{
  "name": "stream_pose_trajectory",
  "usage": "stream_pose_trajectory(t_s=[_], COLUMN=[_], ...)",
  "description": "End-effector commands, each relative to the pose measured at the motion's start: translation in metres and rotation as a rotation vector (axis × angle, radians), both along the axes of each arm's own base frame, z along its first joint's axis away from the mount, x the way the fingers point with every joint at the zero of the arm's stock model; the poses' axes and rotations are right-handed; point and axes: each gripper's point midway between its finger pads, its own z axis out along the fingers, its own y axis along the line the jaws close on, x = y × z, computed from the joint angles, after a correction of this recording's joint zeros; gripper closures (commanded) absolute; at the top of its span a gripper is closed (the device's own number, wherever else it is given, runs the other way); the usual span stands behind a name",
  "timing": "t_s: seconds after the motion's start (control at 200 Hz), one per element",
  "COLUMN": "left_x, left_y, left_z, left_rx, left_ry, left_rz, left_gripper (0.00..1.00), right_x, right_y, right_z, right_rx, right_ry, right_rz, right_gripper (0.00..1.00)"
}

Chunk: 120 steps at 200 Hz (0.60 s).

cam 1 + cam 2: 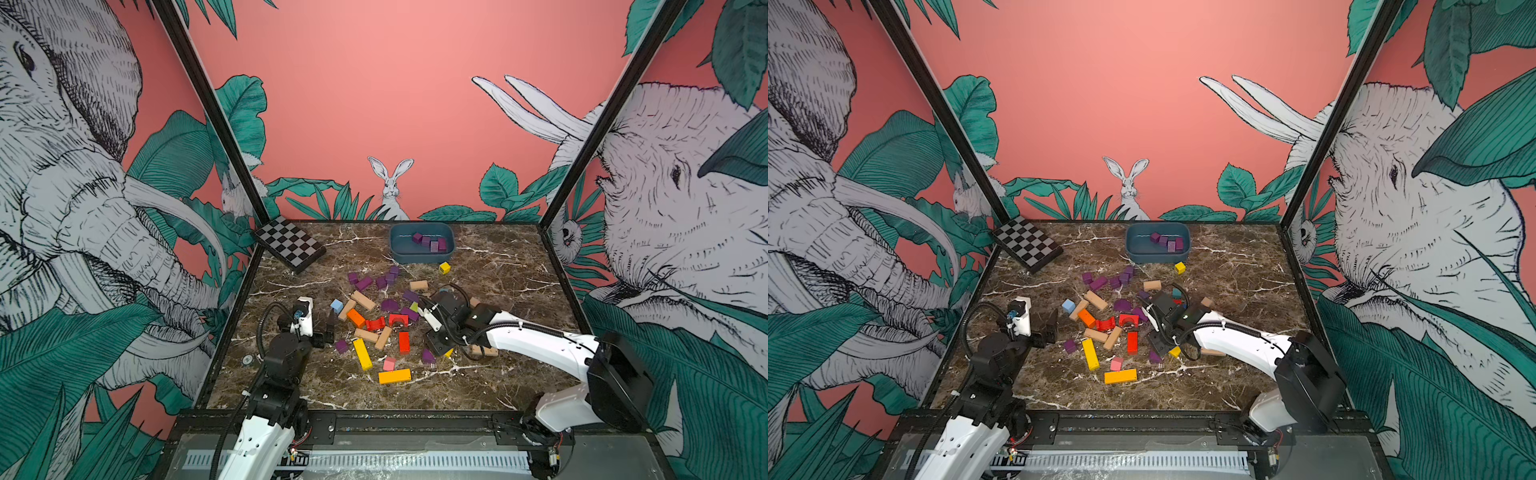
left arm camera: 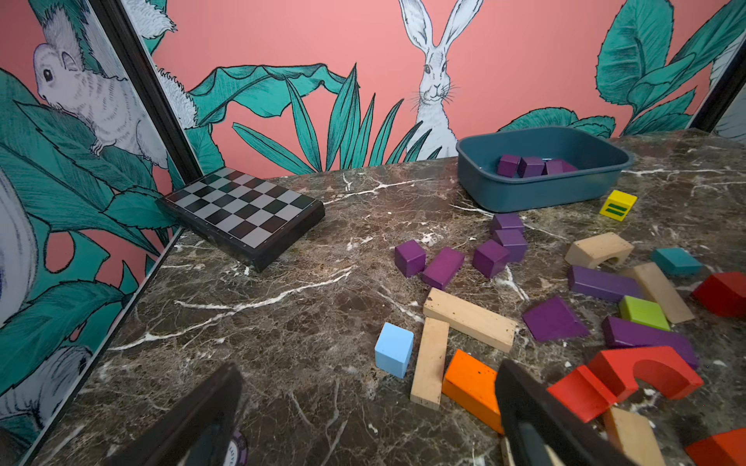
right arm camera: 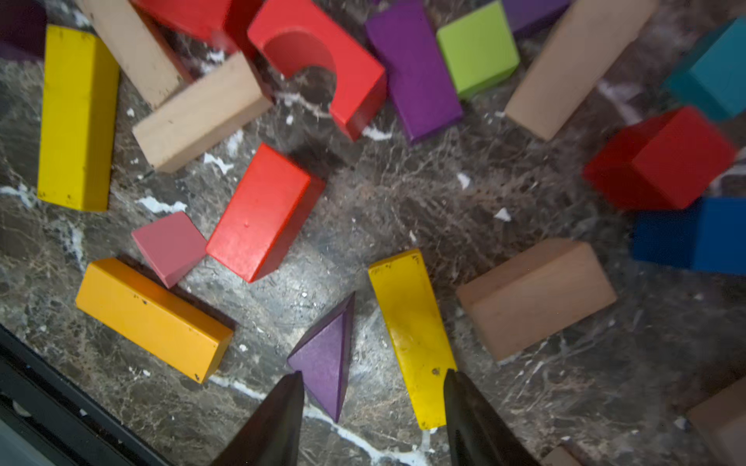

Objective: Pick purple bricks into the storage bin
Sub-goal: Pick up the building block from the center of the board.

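The dark blue storage bin (image 1: 400, 254) (image 1: 1141, 255) (image 2: 524, 195) stands at the back of the marble table with several purple bricks (image 1: 430, 242) inside. More purple bricks (image 1: 376, 280) (image 2: 444, 266) lie scattered in front of it, and one cube (image 1: 341, 345) sits near my left arm. My right gripper (image 1: 434, 352) (image 3: 373, 389) points down over a purple wedge brick (image 3: 327, 355) (image 1: 428, 356). Its jaws stand apart, with the wedge and the end of a yellow bar (image 3: 411, 331) between them. My left gripper (image 1: 328, 329) (image 2: 371, 403) is open and empty, low at the left of the pile.
A checkerboard slab (image 1: 289, 243) leans in the back left corner. Tan, red, orange, yellow, pink, blue and green blocks (image 1: 365, 324) are mixed with the purple ones mid-table. A yellow cube (image 1: 444, 267) sits by the bin. Walls close in three sides.
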Motion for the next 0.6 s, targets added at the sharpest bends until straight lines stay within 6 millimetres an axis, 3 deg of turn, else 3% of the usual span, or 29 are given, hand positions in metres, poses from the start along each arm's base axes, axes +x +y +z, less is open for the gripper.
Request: stream_pose_trajectory(t_s=[0.0,0.595], left_x=[-0.001,0.003], left_y=[-0.002,-0.003], left_z=[0.010,0.008], left_rx=[-0.015,-0.010], left_ry=[-0.033,-0.015], left_rz=[-0.008,-0.011], left_gripper=[0.01,0.01], right_x=[-0.013,-0.021], right_y=[0.002,0.018], right_z=[-0.011,-0.032], right_rx=[0.012,0.000], right_ry=[0.077,0.121], right_rz=[-0.009,0.028], right_gripper=[0.43,0.43])
